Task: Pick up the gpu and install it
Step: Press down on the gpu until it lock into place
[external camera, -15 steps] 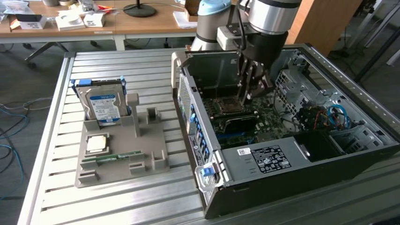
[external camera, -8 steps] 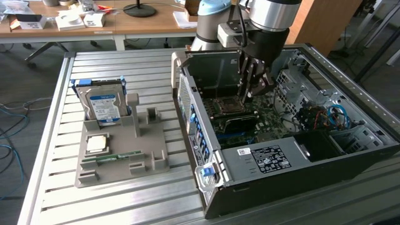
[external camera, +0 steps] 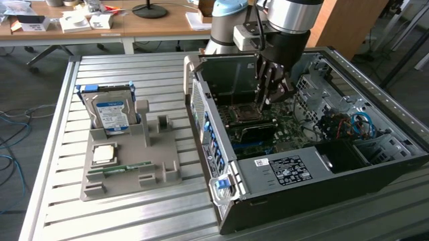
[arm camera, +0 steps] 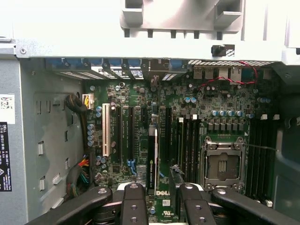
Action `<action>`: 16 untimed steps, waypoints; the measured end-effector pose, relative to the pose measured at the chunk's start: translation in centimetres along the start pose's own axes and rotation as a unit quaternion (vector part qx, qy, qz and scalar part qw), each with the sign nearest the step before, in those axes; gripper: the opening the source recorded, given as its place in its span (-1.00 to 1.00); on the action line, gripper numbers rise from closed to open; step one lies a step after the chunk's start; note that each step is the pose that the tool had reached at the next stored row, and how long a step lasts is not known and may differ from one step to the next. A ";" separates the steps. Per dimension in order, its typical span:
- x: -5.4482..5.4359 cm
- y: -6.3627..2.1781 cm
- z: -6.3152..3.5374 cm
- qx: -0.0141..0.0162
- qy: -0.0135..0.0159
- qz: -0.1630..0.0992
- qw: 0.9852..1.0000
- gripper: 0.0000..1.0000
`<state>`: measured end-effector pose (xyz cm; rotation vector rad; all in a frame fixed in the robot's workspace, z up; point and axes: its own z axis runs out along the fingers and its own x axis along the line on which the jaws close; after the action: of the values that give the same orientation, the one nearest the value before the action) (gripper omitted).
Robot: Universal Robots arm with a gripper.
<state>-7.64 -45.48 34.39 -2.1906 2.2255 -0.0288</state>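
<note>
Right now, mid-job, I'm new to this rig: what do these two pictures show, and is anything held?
The exterior view looks from off the arm: a robot arm reaches down into an open computer case lying on a slatted metal table. Beside the case, a grey holder carries a hard drive and a memory stick. The wrist view looks from the arm itself, past the gripper, onto the motherboard. The gpu stands edge-on in a slot between the open fingers. Nothing appears held.
</note>
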 end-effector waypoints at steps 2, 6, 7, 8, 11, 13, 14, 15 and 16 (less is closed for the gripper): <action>0.0 0.00 0.00 0.000 0.000 0.000 1.000 -0.31; 0.0 0.00 0.00 0.000 0.000 0.000 1.000 0.04; 0.0 0.00 0.00 0.000 0.000 0.000 1.000 0.04; 0.0 0.00 0.00 0.000 0.000 0.000 1.000 0.17; 0.0 0.00 0.00 0.000 0.000 0.000 1.000 0.14; 0.0 0.00 0.00 0.000 0.000 0.000 1.000 0.01; 0.0 0.00 0.00 0.000 0.000 0.000 1.000 0.01; 0.0 0.00 0.00 0.000 0.000 0.000 1.000 -0.11; 0.0 0.00 0.00 0.000 0.000 0.000 1.000 -0.22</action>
<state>-7.64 -45.48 34.39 -2.1907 2.2254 -0.0287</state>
